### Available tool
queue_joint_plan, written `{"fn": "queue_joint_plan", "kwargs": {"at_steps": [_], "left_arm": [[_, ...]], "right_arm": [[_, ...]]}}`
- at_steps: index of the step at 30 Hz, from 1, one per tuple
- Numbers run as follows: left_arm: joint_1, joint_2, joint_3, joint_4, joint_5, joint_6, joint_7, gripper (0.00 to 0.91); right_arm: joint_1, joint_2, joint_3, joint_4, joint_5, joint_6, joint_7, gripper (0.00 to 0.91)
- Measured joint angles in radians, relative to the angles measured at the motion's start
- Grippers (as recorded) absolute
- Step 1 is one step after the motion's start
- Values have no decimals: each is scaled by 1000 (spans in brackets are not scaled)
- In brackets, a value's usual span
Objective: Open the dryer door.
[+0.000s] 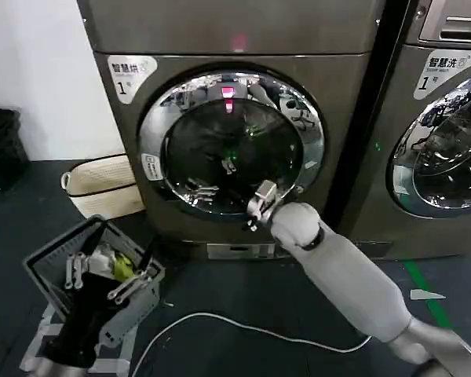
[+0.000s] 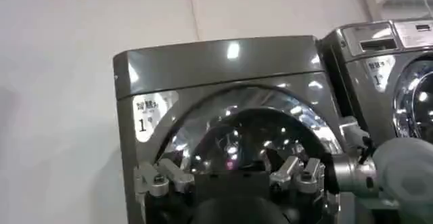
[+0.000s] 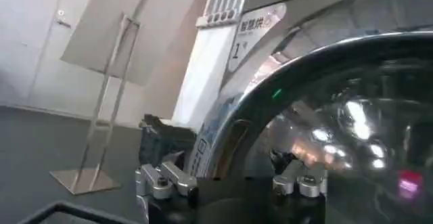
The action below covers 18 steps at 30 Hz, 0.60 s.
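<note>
Step in hand, as I read it: reach and engage. The dryer door (image 1: 231, 144) looks shut, flush w/ the front of the dryer (image 1: 243, 31), filling most of the front panel below the top strip.

Right gripper (image 1: 261, 206) is up at the door's lower right, on or just in front of the chrome ring; contact can't be confirmed. In the right wrist view its fingers (image 3: 166, 181) stand spread, glass and ring close ahead between and beyond them, nothing pinched.

Left gripper (image 1: 102, 276) hangs low near the floor, well apart from the door, over a grey basket (image 1: 43, 259); jaws spread, empty.

Next move probably needs a finger hooked behind the ring's edge, then a pull outward.
</note>
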Motion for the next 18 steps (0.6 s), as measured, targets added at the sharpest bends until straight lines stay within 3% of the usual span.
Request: {"fn": "queue_joint_plan", "kwargs": {"at_steps": [18], "left_arm": [[23, -2, -12, 0, 0, -12, -1, 907]], "right_arm": [[65, 124, -20, -171, -34, 34, -28, 907]]}}
